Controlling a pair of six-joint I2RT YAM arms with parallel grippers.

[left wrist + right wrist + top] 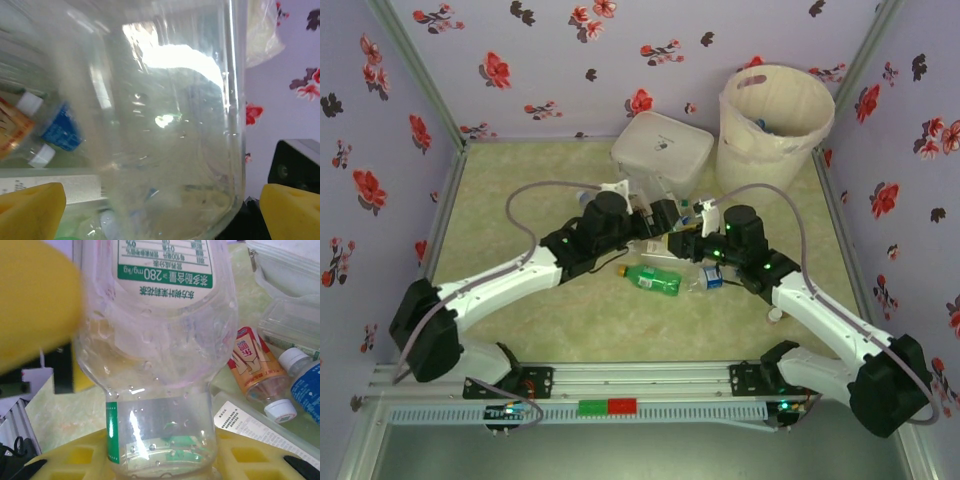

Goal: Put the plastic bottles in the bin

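**Top view.** The left gripper (663,214) and the right gripper (694,216) meet tip to tip at mid-table. What sits between them is too small to read here. From that meeting point the bin (750,160) stands at 1 o'clock and the white case (660,150) at 12. A green bottle (655,281) lies on its side at 6.

**Left wrist view.** A clear bottle (170,125) stands between this gripper's yellow fingers (30,210). The jaws are spread wide, with a gap showing beside the finger at 3 o'clock, so they bracket the bottle without clamping it. At 9 o'clock lie an orange-labelled bottle (10,130) and a blue-labelled bottle (62,127).

**Right wrist view.** Here the clear bottle (160,340) is pinched by the right gripper (115,390). The left gripper's finger is a blur at 10 o'clock, and the right gripper's pads lie at the bottom, one on each side of the narrow banded waist.

The bottle looks empty apart from droplets inside, so I judge it very light. Its walls seem thin and likely to dent under a hard squeeze, and the smooth plastic could slip. The waist, being narrower and probably stiffer, seems the safest place to hold it.
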